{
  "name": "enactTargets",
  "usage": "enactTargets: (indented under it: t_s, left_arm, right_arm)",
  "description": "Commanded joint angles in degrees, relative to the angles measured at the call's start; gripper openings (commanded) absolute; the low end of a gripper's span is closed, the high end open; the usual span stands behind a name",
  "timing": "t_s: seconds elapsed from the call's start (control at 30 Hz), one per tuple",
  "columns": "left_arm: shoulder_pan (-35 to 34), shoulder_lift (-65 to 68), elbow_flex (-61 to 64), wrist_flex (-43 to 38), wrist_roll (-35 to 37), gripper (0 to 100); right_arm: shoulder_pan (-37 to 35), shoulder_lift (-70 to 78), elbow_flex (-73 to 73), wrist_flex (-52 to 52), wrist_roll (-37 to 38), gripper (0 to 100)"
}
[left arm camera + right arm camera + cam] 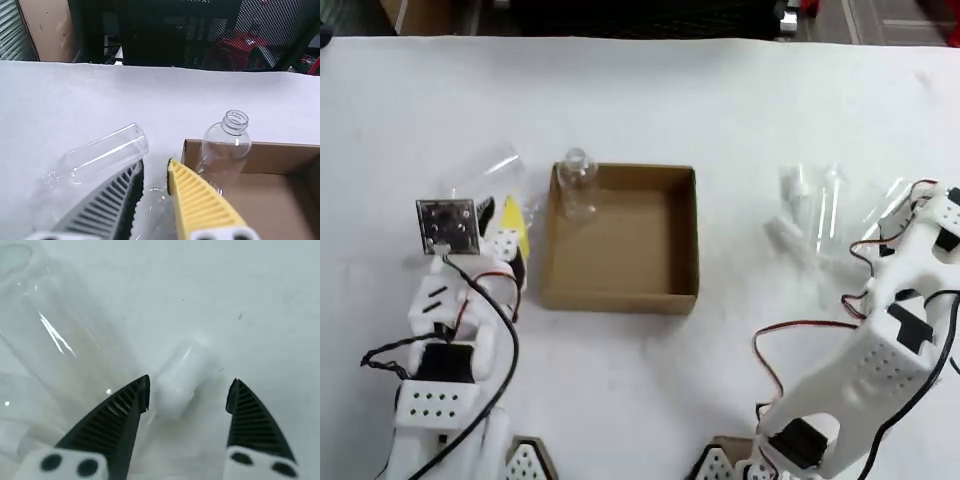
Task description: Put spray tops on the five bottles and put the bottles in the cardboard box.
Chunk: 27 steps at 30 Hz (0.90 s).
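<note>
Right claw [190, 384] is spread wide, low over the desk [260, 300], straddling a white spray top [179, 380] that lies on its side. Can't tell if either finger touches it. A clear bottle [55, 340] lies just beside one finger.

Left claw [155, 164] is parted only slightly and grips nothing. It sits just off the left wall of the cardboard box [280, 150]. A lying bottle [100, 155] is on the desk next to the grey finger. An uncapped bottle [225, 150] stands upright in the box's far-left corner.

A loose pile of bottles and tops [810, 215] is on the desk right of the box, near the right arm.
</note>
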Motion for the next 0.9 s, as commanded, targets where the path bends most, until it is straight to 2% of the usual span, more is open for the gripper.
enactTargets:
  t_s: [0.0, 0.33, 0.6, 0.87]
  left_arm:
    - [0.57, 0.22, -3.52, 0.09, -0.79, 9]
    - [0.57, 0.22, -3.52, 0.09, -0.79, 9]
    - [0.57, 0.22, -3.52, 0.09, -0.79, 9]
    - [0.57, 0.22, -3.52, 0.09, -0.79, 9]
  right_arm:
    - [-0.48, -0.57, -2.46, 0.04, -0.7, 22.5]
    - [0.13, 1.8, -2.64, -1.63, -0.97, 22.4]
    - [1.19, 1.98, -2.64, -4.97, -0.44, 4.3]
    - [1.27, 1.45, -2.64, -4.88, -0.44, 2.6]
